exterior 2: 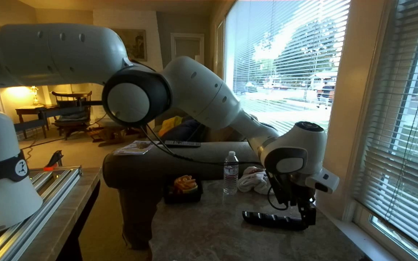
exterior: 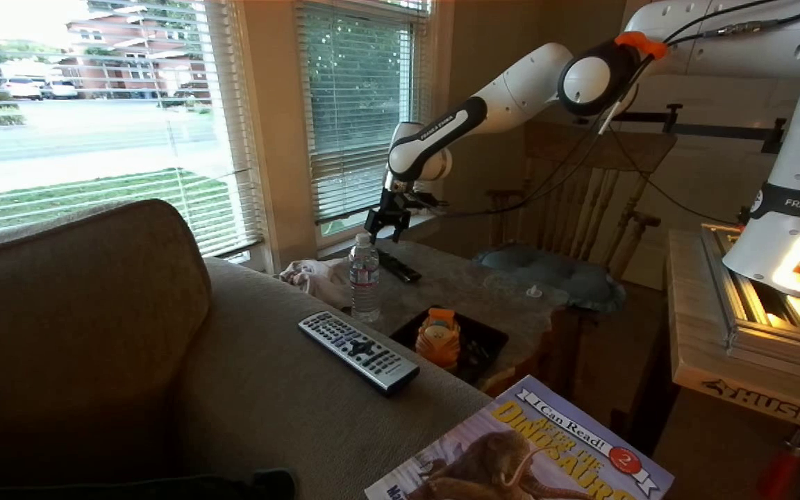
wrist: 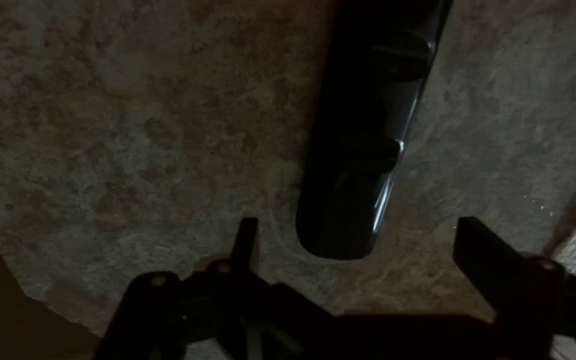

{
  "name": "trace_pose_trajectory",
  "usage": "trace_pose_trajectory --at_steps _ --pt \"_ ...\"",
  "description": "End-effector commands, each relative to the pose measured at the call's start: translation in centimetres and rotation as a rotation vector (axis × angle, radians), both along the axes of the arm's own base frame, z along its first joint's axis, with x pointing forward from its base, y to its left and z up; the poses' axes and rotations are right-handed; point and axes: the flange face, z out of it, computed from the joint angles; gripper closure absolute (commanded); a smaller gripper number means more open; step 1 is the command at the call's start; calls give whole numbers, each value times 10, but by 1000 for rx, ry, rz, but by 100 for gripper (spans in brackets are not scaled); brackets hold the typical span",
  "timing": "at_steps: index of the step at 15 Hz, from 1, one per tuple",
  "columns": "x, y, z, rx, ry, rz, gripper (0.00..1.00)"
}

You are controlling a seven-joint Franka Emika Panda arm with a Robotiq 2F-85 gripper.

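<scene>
A long, glossy black object (wrist: 363,150) with raised ridges lies on the stone-patterned table (wrist: 118,165). It also shows in both exterior views (exterior: 398,267) (exterior 2: 272,219). My gripper (wrist: 355,230) is open and empty. In the wrist view its fingertips stand on either side of the object's rounded near end, apart from it. In an exterior view the gripper (exterior 2: 307,217) is low at the object's window-side end. In an exterior view the gripper (exterior: 387,232) shows just behind the cap of a clear water bottle (exterior: 364,285). The bottle also shows upright (exterior 2: 230,174) beyond the object.
A whitish cloth (exterior 2: 254,181) lies beside the bottle. A black tray (exterior: 490,340) holds an orange item (exterior: 438,340). A silver remote (exterior: 358,351) and a book (exterior: 532,451) lie on the sofa arm (exterior: 254,375). A window sill (exterior 2: 350,232) borders the table. A chair (exterior: 567,187) stands behind.
</scene>
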Motion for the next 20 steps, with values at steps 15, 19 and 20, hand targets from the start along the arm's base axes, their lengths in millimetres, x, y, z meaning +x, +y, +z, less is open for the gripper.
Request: trace_pose_trajectory --at_steps 15,19,20 --pt "-16 3 -25 -24 90 29 54" --pt "-14 11 -22 -27 86 44 31" --pt "-13 12 -23 -28 84 46 35"
